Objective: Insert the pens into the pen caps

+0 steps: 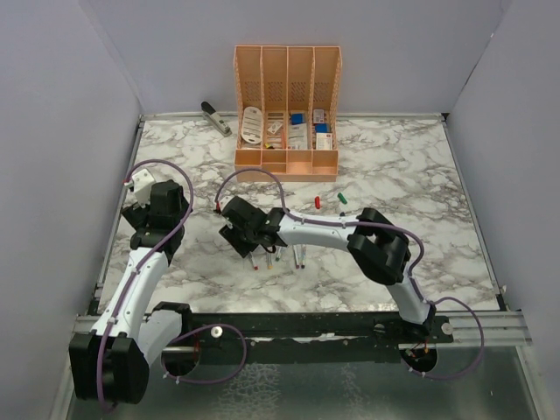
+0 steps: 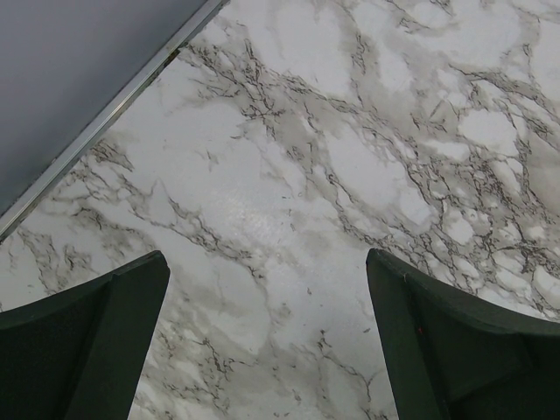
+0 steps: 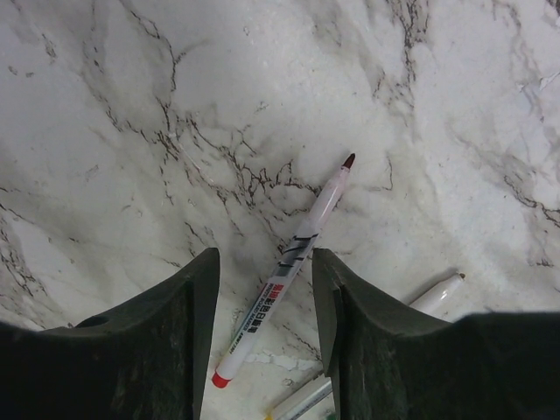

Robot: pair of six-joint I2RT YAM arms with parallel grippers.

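Observation:
A whitish pen with a red tip and a red end (image 3: 289, 267) lies on the marble between the fingers of my right gripper (image 3: 265, 262), which is open just above it. Two more pens show beside it, one to the right (image 3: 437, 296) and one at the bottom edge (image 3: 302, 401). In the top view the right gripper (image 1: 248, 245) hangs over several pens (image 1: 299, 255) at mid-table. A red cap (image 1: 318, 202) and a green cap (image 1: 342, 198) lie behind them. The other caps are not visible. My left gripper (image 1: 156, 206) is open and empty over bare marble (image 2: 267, 258).
An orange organiser (image 1: 287, 114) with blue-and-white boxes stands at the back centre. A grey stapler (image 1: 216, 117) lies to its left. Grey walls close the table on three sides, and the left wall's edge (image 2: 105, 114) is near the left gripper.

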